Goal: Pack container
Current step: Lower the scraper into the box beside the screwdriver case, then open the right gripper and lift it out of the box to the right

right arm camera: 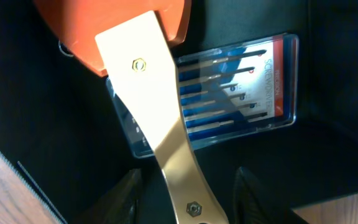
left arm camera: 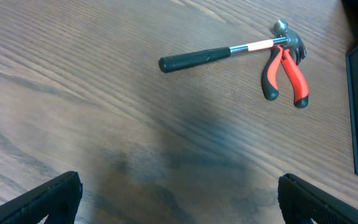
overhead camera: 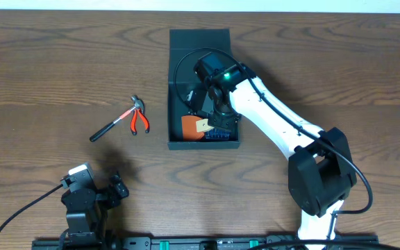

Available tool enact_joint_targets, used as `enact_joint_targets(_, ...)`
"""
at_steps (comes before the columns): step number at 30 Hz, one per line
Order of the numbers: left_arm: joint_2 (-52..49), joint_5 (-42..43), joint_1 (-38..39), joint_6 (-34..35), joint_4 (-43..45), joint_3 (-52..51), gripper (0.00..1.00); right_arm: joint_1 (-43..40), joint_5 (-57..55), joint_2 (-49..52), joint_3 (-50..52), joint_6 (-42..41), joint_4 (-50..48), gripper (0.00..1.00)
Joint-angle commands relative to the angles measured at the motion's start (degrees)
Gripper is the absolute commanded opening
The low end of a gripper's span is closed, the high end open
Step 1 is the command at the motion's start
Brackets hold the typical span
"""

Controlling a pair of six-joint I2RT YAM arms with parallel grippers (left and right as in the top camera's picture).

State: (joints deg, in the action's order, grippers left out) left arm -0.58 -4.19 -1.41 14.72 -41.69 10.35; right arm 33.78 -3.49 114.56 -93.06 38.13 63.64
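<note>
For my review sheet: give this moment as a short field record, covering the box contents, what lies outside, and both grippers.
container: open, lid flap folded back
inside: screwdriver set in clear case; orange-headed tool, its tan handle lying across the case
outside: hammer and pliers, heads together, on the table on the left arm's side
right gripper: inside container, open, jaws either side of tan handle, gaps visible
left gripper: open, empty, above the table
</note>
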Motion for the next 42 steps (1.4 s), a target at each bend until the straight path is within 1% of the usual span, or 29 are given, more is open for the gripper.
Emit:
enact_joint_targets(1,0.4,0.6,-0.3,-1.0,-0.2,-0.9,0.99,-1.2,-0.5,1.8,0.2,0.0,0.0,0.37)
enact_joint_targets(4,0.4,0.6,-0.3,-1.0,-0.2,-0.9,0.99,-1.2,-1.2,3.0,0.2,0.0,0.2,0.37)
enact_joint_targets(5,0.4,0.6,-0.3,-1.0,-0.2,-0.9,0.99,-1.2,-1.4,3.5,0.2,0.0,0.3,0.36)
enact_joint_targets(10,0.4,0.6,-0.3,-1.0,-0.2,-0.9,0.99,-1.2,-3.3,3.9,0.2,-0.9,0.3,0.17)
enact_joint_targets(12,0.4,0.6,-0.3,-1.0,-0.2,-0.9,0.99,-1.2,-3.7,3.9,0.2,-1.4,0.2,0.11)
enact_joint_targets(13,0.4,0.6,-0.3,-1.0,-0.2,-0.9,0.99,-1.2,-3.6,3.9,0.2,-1.5,0.3,0.05)
enact_joint_targets(14,0.4,0.6,-0.3,-1.0,-0.2,-0.9,0.98,-1.2,-3.6,3.9,0.2,-1.9,0.2,0.01)
enact_joint_targets(16,0.4,0.6,-0.3,-1.0,-0.2,-0.9,0.99,-1.1,-3.6,3.9,0.2,-3.0,0.2,0.01)
enact_joint_targets(23,0.4,0.6,-0.3,-1.0,-0.2,-0.9,0.99,-1.1,-3.1,3.9,0.2,-11.6,0.4,0.01)
enact_joint_targets(38,0.4,0.6,-0.3,-1.0,-0.2,-0.9,0.99,-1.1,9.9,3.8,-0.6,-12.9,-0.1,0.01)
enact_joint_targets(42,0.4,0.6,-0.3,-1.0,-0.2,-0.9,0.99,-1.1,10.0,3.8,-0.6,-16.9,-2.2,0.01)
